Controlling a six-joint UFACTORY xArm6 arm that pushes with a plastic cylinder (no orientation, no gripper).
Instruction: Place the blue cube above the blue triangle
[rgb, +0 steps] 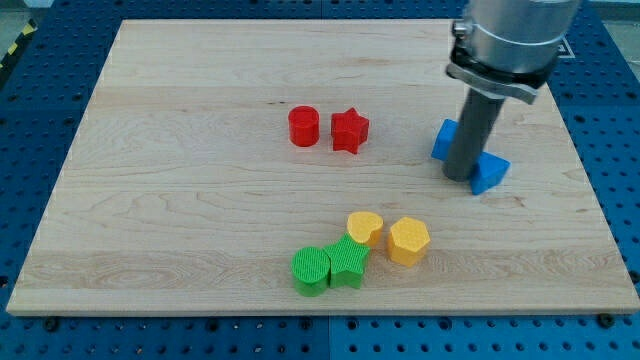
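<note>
My tip (459, 177) is sitting on the wooden board (180, 200) between two blue blocks, at about three o'clock from the board's middle. The blue cube (444, 140) is showing at about ten o'clock from my tip, partly hidden behind the rod, and looks to be touching it. The blue triangle (489, 173) is lying just at three o'clock of my tip, also right against the rod. The cube is therefore sitting toward the view's top and left of the triangle, with my rod standing between them. I carry no claw, only the bare rod, so nothing is being grasped.

Well apart, at nine o'clock from the cube, a red cylinder (304, 127) and a red star (349, 130) are lying side by side. Toward six o'clock on the board, a yellow heart (364, 228) and a yellow hexagon (409, 241) are resting near each other, with a green star (348, 261) touching a green cylinder (311, 270) just below them.
</note>
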